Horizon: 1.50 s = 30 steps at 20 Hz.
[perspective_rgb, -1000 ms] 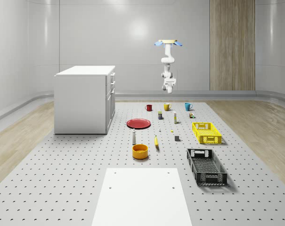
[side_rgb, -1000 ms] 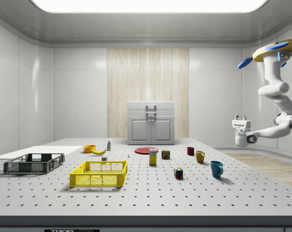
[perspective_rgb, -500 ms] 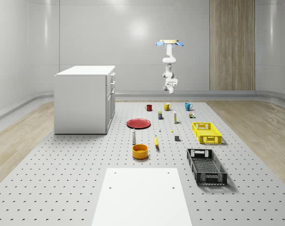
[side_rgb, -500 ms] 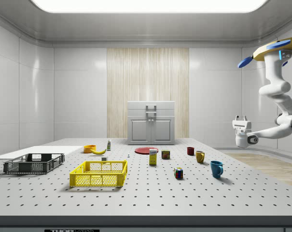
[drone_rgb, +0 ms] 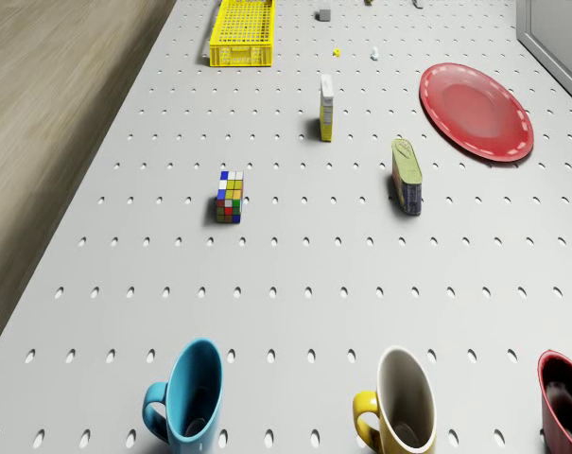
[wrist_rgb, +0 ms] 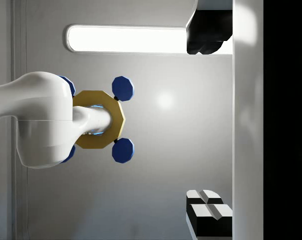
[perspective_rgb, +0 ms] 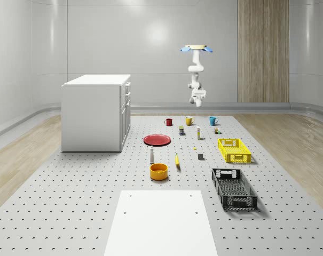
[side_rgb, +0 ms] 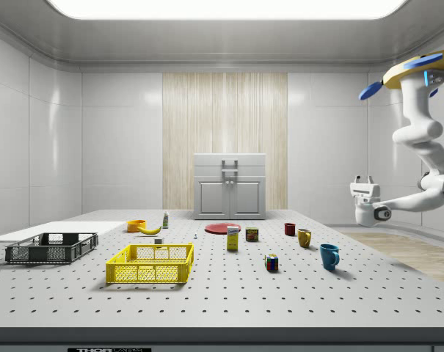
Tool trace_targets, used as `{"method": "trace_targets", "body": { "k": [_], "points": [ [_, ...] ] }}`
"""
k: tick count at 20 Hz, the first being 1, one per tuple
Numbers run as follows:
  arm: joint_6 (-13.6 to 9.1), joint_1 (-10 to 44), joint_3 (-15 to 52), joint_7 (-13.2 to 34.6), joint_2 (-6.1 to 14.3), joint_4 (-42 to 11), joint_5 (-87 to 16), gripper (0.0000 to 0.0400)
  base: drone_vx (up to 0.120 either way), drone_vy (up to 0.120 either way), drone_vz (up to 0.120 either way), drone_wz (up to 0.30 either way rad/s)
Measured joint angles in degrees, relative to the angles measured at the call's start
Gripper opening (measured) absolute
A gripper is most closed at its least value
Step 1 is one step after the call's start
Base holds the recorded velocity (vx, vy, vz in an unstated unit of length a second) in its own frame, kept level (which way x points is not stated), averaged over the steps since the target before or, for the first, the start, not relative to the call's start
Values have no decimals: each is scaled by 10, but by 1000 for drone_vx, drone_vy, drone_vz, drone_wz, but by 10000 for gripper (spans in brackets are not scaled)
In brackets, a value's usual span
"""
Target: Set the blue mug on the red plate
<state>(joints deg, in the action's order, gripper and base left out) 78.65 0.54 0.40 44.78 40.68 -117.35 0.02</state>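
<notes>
Side view: drone [side_rgb: 420, 72] hovers, frame-cut, beyond blue mug [side_rgb: 329, 256]; jaws upturned, seemingly apart, empty.

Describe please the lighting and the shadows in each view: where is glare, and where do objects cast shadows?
Whole-scene view: soft glare spot on the back wall, a dark shadow under the black crate. Side view: bright ceiling panel, faint shadows beside the blue mug. Drone view: even light, short shadows by the Rubik's cube. Wrist view: glowing ceiling strip behind the drone.

Simulated lab hall, perforated floor [perspective_rgb: 70, 213], bare grey walls (rendered)
</notes>
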Motion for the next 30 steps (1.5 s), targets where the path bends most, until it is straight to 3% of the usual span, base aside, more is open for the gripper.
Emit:
{"method": "trace_targets", "body": {
  "k": [17,20,25,30],
  "points": [
    [8,7,21,4,5,-6,-29,400,120,120,0,0],
    [9,11,36,6,7,-8,-50,400,120,0,0,0],
    [13,26,84,16,10,-17,-118,400,120,0,-40,0],
    [20,60,187,38,20,-56,-267,400,120,0,-72,0]
  ]
}}
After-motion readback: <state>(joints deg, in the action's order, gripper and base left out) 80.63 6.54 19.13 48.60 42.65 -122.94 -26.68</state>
